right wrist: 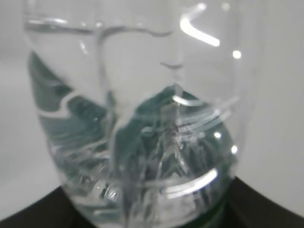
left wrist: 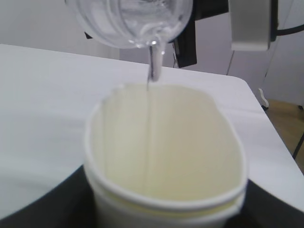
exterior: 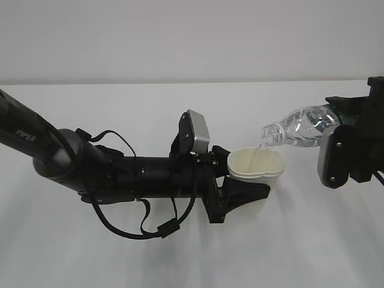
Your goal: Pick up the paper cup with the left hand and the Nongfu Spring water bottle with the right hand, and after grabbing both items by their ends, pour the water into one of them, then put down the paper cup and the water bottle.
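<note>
White desk (exterior: 180, 264) spreads bare around the paper cup (exterior: 257, 168), with a pale wall behind it; nothing stands between the cup and the bottle. In the left wrist view a strip of brownish floor (left wrist: 285, 118) shows past the desk's far corner, beyond the cup.

Left of the cup, the left hand (exterior: 120, 171) reaches in low and level, its cables looping beneath it. Its tool (exterior: 249, 183) pinches the paper cup by the lower body, holding it upright above the desk. The cup is cream-tinted with a rolled rim, and the squeeze has pressed its mouth into an oval; in the left wrist view a second rim line shows just under the top one.

Right of the cup and higher, the right hand (exterior: 354, 153) carries the Nongfu Spring water bottle (exterior: 300, 127) by its base end, its tool (exterior: 345, 129) closed on that end. The bottle is tipped with its open neck down over the cup's right rim. It is clear and ribbed, the dark green label showing near the tool. The water (left wrist: 153, 71) falls in a thin stream from the neck into the cup, and more lies inside the tipped bottle.
</note>
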Available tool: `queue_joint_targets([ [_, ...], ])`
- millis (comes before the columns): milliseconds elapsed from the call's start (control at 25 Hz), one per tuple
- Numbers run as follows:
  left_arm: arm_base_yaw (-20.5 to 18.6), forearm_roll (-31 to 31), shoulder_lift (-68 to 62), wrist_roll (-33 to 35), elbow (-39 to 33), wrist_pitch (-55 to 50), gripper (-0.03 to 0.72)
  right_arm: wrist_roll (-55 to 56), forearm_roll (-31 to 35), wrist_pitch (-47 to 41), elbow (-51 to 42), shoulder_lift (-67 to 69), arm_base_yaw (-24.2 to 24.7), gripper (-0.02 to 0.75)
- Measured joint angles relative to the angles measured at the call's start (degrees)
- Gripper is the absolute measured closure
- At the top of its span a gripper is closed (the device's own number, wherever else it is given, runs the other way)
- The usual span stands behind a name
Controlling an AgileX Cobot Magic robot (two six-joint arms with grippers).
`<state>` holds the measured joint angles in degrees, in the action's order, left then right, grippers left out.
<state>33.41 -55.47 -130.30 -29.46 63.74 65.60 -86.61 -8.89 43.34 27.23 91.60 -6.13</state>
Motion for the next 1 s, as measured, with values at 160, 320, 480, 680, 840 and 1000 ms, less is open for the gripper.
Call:
queue_joint_targets([
  [160,0.00,0.00,0.00,0.00,0.00,0.00,0.251,-0.09,0.00,0.00,0.00,0.00,0.00,0.354],
  [320,0.00,0.00,0.00,0.00,0.00,0.00,0.251,-0.09,0.00,0.00,0.00,0.00,0.00,0.354],
  [480,0.00,0.00,0.00,0.00,0.00,0.00,0.251,-0.09,-0.13,0.00,0.00,0.00,0.00,0.354],
  [680,0.00,0.00,0.00,0.00,0.00,0.00,0.251,-0.09,-0.13,0.00,0.00,0.00,0.00,0.354],
  [840,0.00,0.00,0.00,0.00,0.00,0.00,0.251,-0.09,-0.13,0.00,0.00,0.00,0.00,0.354],
  [1000,0.00,0.00,0.00,-0.09,0.00,0.00,0.251,-0.09,-0.13,0.00,0.00,0.00,0.00,0.354],
])
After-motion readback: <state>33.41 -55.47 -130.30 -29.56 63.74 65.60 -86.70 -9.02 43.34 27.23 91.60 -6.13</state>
